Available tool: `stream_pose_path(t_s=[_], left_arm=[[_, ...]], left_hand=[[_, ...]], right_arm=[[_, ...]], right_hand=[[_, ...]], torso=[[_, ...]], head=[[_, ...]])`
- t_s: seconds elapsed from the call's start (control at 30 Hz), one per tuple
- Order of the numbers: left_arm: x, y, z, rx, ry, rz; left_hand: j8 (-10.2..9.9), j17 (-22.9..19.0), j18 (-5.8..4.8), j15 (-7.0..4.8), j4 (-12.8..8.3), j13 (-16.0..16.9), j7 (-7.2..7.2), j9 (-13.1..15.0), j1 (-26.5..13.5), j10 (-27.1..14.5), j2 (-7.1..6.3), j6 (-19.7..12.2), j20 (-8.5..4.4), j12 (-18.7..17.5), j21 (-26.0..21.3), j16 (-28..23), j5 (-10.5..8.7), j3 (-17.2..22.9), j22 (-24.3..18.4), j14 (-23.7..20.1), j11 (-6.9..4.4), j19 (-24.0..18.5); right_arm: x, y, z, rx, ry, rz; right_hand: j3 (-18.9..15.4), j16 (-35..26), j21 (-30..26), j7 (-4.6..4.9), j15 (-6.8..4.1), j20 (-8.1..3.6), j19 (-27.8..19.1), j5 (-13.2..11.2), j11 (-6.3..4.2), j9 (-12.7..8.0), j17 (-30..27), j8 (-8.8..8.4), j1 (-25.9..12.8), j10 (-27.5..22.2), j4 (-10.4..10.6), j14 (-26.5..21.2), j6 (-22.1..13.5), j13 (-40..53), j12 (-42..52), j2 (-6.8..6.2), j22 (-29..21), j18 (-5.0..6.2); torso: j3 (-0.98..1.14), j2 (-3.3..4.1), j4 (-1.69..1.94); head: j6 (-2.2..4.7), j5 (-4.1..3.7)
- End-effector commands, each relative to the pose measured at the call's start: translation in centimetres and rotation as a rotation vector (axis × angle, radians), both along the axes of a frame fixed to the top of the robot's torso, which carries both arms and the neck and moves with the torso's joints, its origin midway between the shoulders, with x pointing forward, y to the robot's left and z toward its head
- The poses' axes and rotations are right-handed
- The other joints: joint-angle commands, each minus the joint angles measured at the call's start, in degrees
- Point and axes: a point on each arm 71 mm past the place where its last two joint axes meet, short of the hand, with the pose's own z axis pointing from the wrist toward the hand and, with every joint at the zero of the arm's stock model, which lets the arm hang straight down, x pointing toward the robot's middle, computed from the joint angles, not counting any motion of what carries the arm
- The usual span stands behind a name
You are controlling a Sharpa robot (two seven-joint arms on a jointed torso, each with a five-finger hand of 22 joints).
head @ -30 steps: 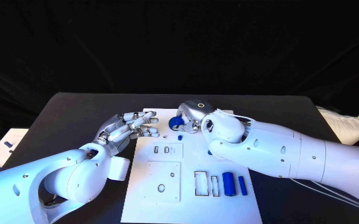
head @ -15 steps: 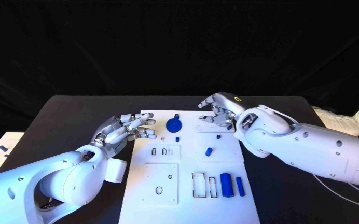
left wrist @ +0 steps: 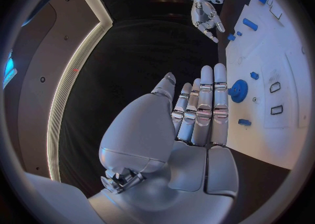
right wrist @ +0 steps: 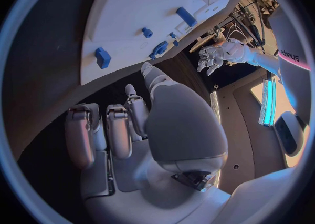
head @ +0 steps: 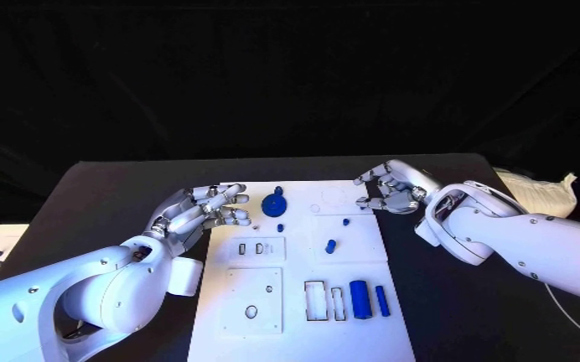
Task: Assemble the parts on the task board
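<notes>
Head view: the task board (head: 302, 295) lies mid-counter (head: 109, 186), its blue parts (head: 360, 299) scattered on it, a round one (head: 274, 205) near the far edge. Left hand (head: 208, 205) hovers at the board's left rim, fingers straight, empty. Right hand (head: 389, 188) hovers at the far right corner, fingers curled, seemingly holding nothing. Right wrist view shows its bent fingers (right wrist: 98, 134) empty.

The right hand (right wrist: 141, 129) holds nothing, its fingers loosely curled just off the edge of the white task board (right wrist: 125, 19). Small blue parts (right wrist: 103, 57) lie scattered on the board. Over the board's left edge, the left hand (right wrist: 213, 56) hangs with fingers spread.
</notes>
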Motion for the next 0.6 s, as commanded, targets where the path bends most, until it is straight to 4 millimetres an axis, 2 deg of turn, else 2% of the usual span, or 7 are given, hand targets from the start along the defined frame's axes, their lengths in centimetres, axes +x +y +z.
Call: stream_pose_path(t_s=[0.03, 0.4, 0.6], left_arm=[[0.1, -0.1, 0.1, -0.014, -0.009, -0.016], [0.2, 0.1, 0.0, -0.012, -0.008, -0.012], [0.2, 0.1, 0.0, -0.012, -0.008, -0.013]], left_hand=[[-0.3, 0.1, 0.47, -0.13, -0.4, -0.1, 0.05, -0.1, 0.3, 0.3, -0.09, 0.3, -0.10, -0.2, 0.3, -0.4, -0.32, -0.1, 0.1, 0.2, 0.24, -0.3], [-0.3, 0.1, 0.47, -0.13, -0.4, -0.1, 0.02, -0.1, 0.3, 0.3, -0.10, 0.3, -0.10, -0.3, 0.4, -0.4, -0.39, -0.1, 0.1, 0.2, 0.23, -0.4], [-0.3, 0.1, 0.47, -0.13, -0.4, -0.1, 0.02, -0.1, 0.3, 0.3, -0.10, 0.3, -0.10, -0.3, 0.4, -0.4, -0.39, -0.1, 0.1, 0.2, 0.23, -0.4]], right_arm=[[-0.2, -0.1, -0.7, 0.007, 0.021, 0.040], [0.7, -1.1, -2.2, -0.031, 0.039, -0.005], [1.1, -1.4, -2.5, -0.048, 0.050, -0.016]], right_hand=[[-0.3, 0.2, -0.2, 0.13, 0.22, 0.29, 2.7, 0.4, 0.15, -0.1, 14.3, -0.06, 0.0, -0.3, -0.1, 5.9, -0.3, 3.7, -0.2, -0.50, 9.5, -0.45], [-0.4, 0.3, -0.1, 0.12, 0.23, 0.30, 2.7, 0.6, 0.14, 0.0, 14.5, 0.01, 0.1, -0.2, -0.2, 6.0, -0.2, 3.8, -0.1, -0.23, 9.6, -0.48], [-0.3, 0.4, -0.1, 0.09, 0.22, 0.30, 2.8, 0.8, 0.11, 0.0, 14.7, 0.15, 0.4, -0.1, -0.5, 6.0, 0.0, 3.9, 0.0, 0.27, 9.8, -0.50]], torso=[[0.03, 0.06, -0.02], [-0.18, -0.02, 0.11], [-0.17, -0.04, 0.10]], head=[[-0.10, -0.04], [-0.45, -0.11], [-0.56, 0.00]])
